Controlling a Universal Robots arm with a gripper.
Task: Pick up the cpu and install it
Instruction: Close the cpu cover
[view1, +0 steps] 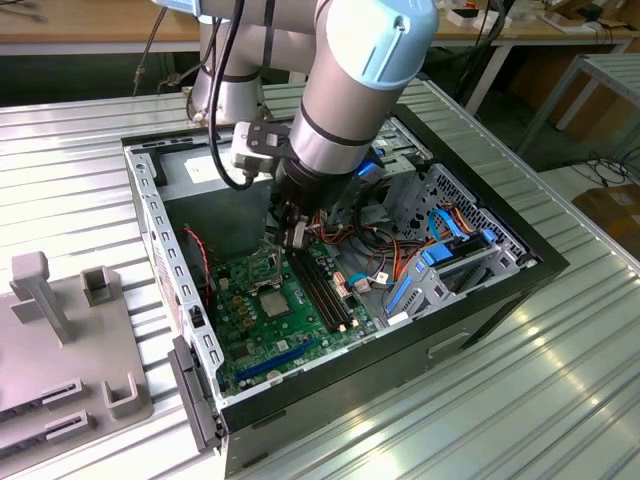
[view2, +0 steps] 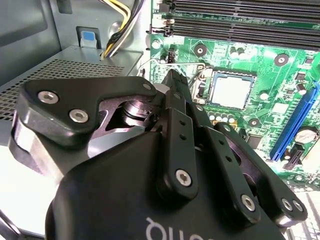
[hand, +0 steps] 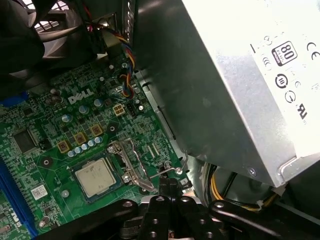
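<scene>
Arm reaches into the open black computer case (view1: 520, 262) in the exterior view; the black gripper (view1: 289, 236) hangs over the green motherboard (view1: 240, 310), just above the small square silvery-grey cpu (view1: 273, 303) seated in its socket. Second wrist view: gripper (view2: 172, 80) fingertips pressed together, holding nothing, beside the cpu (view2: 231, 93). First wrist view: cpu (hand: 95, 178) lies flat; grey power supply box (hand: 225, 85) crowds one side.

Open PC case (view1: 520, 262) on slatted table (view1: 80, 140), grey PSU (hand: 235, 85), blue cables (view1: 440, 225) inside
</scene>
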